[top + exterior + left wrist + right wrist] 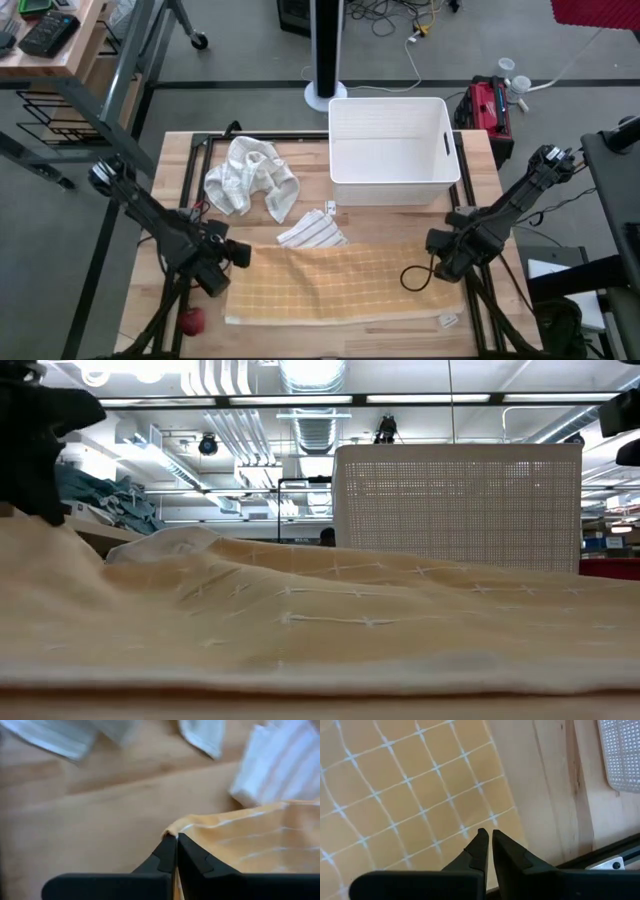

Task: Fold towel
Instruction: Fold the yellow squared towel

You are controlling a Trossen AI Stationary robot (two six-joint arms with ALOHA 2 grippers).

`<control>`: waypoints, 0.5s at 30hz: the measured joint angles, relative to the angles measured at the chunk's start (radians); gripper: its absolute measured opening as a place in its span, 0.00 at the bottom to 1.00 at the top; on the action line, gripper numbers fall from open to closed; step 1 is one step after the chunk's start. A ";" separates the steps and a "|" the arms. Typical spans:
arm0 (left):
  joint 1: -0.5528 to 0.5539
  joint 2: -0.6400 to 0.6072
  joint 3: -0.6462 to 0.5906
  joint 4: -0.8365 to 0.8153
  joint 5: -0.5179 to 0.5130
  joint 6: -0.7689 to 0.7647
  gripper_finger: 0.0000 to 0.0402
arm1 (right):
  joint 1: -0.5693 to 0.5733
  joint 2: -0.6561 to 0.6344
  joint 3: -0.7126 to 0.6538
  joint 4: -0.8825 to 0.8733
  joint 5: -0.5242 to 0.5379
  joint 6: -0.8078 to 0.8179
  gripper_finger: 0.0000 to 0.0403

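At the towel's far-left corner, about nine o'clock from the table's middle in your high view, your left gripper (232,254) has its fingers (167,854) pressed together on the edge of the orange checked towel (340,283); the left wrist view shows the corner of the cloth pinched between the tips and lifted into a small peak. Your right gripper (440,250) sits at three o'clock, over the towel's far-right corner. Its fingers (481,847) stand nearly closed with only a thin slit between them, and from the right wrist view you cannot tell whether cloth is caught in that slit; the towel's edge runs just under the tips, with bare wooden table (545,795) beyond.

Between your two grippers the towel lies spread lengthwise across the near half of the table, its long side running from nine to three o'clock. In the low view it fills the foreground in soft ripples (320,630).

Just beyond the towel, at about eleven o'clock from its centre, a small striped cloth (312,231) lies folded and touches the far edge. Farther toward eleven o'clock a crumpled white cloth (251,178) sits in a heap. At one o'clock the white plastic bin (392,150) stands at the table's far side. Near your left gripper, at seven o'clock, a small red object (191,320) rests by the table's near-left corner.
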 joint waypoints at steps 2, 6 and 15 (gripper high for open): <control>0.007 -0.007 -0.001 -0.053 0.006 -0.039 0.00 | 0.000 0.000 0.000 0.001 0.000 -0.002 0.04; 0.027 -0.002 -0.037 -0.056 0.029 -0.056 0.00 | 0.000 0.000 0.000 0.013 0.001 -0.018 0.04; 0.077 0.042 -0.148 0.019 0.112 -0.063 0.00 | 0.000 0.002 0.000 0.184 -0.027 -0.083 0.04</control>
